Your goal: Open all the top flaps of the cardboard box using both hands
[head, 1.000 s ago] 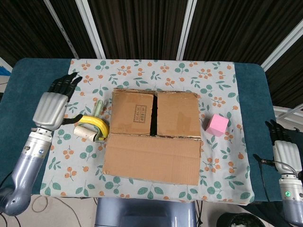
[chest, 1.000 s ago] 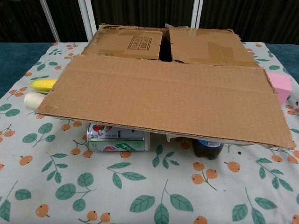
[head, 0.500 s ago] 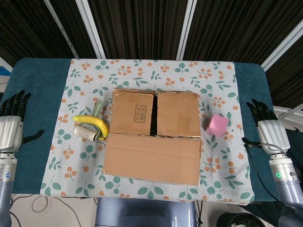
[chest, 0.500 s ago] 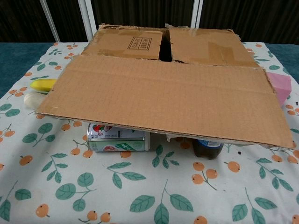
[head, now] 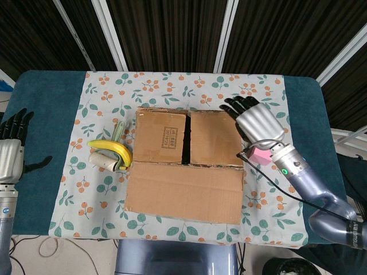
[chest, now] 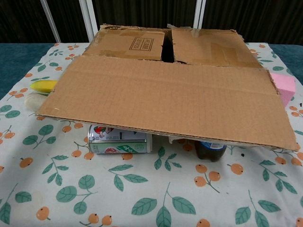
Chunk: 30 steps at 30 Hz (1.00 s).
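The cardboard box was seen mid-counter, near flap folded out, two inner flaps closed. At its 3 o'clock edge the right hand was held partly closed, empty; at 9 o'clock, well apart, the left hand was spread

Even bright overhead light on my feeds, soft short shadow under the cardboard box flap in my chest view, dark unlit backdrop across the top of both frames, no glare, sharp focus throughout, slight wide-angle stretch at lower corners
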{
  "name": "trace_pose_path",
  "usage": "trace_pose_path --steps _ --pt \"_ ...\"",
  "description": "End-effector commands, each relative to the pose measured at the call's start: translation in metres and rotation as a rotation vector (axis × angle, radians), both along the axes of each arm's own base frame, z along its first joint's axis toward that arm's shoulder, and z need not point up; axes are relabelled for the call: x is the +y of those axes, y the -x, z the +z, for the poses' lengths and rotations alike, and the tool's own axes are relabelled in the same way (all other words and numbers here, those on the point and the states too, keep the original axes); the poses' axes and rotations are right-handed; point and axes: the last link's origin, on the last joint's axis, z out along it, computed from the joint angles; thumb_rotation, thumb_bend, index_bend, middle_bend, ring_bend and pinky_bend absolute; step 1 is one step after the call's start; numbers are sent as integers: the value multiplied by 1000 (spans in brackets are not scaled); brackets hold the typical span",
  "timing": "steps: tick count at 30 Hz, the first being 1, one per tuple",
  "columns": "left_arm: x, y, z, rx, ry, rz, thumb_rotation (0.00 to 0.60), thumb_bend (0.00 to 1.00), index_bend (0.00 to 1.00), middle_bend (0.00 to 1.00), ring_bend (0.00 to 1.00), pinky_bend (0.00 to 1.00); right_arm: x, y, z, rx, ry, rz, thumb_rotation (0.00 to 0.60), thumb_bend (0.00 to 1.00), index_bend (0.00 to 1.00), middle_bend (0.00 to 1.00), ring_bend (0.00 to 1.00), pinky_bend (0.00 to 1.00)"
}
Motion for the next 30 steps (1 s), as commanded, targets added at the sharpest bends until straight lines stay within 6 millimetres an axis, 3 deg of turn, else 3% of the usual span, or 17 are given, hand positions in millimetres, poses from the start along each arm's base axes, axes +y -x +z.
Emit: trace_pose_path --steps 1,10,19,24,30 --pt "1 1 2 -11 -3 2 600 89 0 0 20 87 -14 -27 -21 50 -48 51 600 996 340 308 301 342" --pt "2 1 0 -39 27 11 600 89 0 0 20 88 -27 -62 -74 135 -152 114 600 1000 340 273 268 339" --pt "2 3 0 -53 39 16 600 89 0 0 20 88 -48 -96 -90 389 -155 234 600 1000 330 271 264 337" --pt "3 3 1 -60 36 17 600 88 0 0 20 88 -51 -99 -95 458 -168 259 600 1000 330 276 265 336" --pt "3 4 -1 -61 47 21 600 89 0 0 20 88 -47 -86 -107 509 -210 258 600 1000 330 279 265 336"
